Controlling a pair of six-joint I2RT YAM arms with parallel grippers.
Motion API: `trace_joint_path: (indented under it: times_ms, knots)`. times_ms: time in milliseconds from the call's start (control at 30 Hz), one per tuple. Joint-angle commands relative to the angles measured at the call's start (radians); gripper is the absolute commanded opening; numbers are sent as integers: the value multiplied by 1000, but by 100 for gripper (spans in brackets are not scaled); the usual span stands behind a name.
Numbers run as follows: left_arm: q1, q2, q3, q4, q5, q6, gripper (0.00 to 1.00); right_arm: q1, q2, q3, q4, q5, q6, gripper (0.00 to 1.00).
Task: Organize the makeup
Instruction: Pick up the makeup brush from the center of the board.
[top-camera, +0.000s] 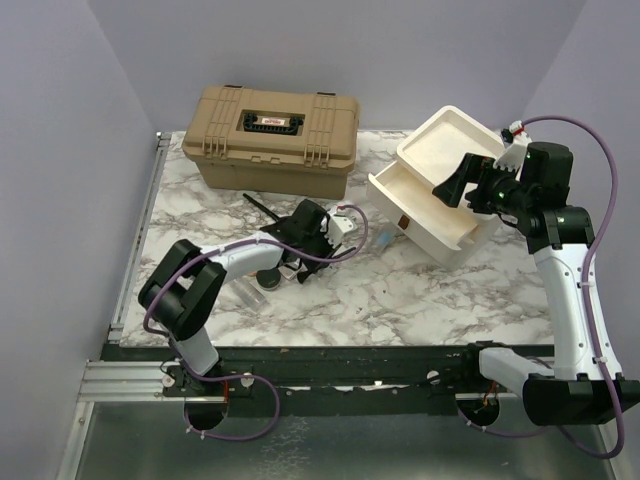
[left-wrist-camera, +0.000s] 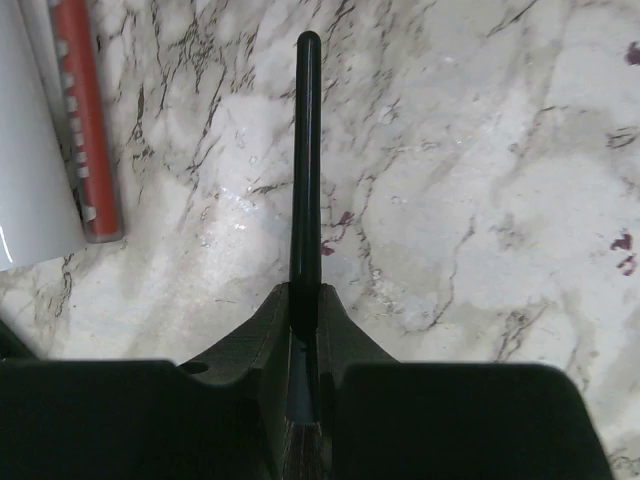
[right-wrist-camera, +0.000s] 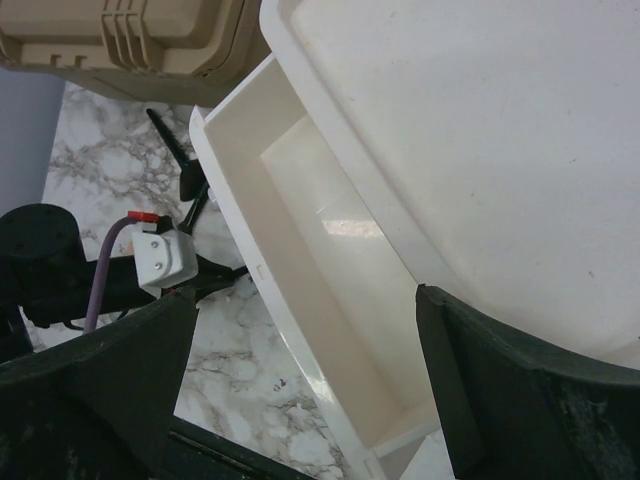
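My left gripper (top-camera: 303, 230) (left-wrist-camera: 305, 296) is shut on a thin black brush (left-wrist-camera: 305, 150). The handle runs forward over the marble and the bristles sit back between the jaws. In the top view the brush handle (top-camera: 262, 208) pokes out to the right of that gripper. A pale tube (top-camera: 248, 294) lies beside the left forearm. A tiny light-blue piece (top-camera: 385, 240) rests near the white box. My right gripper (top-camera: 457, 186) (right-wrist-camera: 305, 300) hangs open above the pulled-out drawer (right-wrist-camera: 330, 300), holding nothing.
The tan latched case (top-camera: 270, 138) stands at the back left. The white box with drawers (top-camera: 445, 150) sits at the back right, its lower drawer pulled out toward the left. A white object with a red ribbed strip (left-wrist-camera: 85, 130) lies left of the held brush.
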Motion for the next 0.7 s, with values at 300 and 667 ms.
trace_joint_path:
  times_ms: [300,667]
  knots:
    - [-11,-188,-12,5,27,-38,4,0,-10,-5,-22,-12,2,98]
    - [-11,-406,-76,137,39,-187,4,0,-51,7,39,-85,20,98]
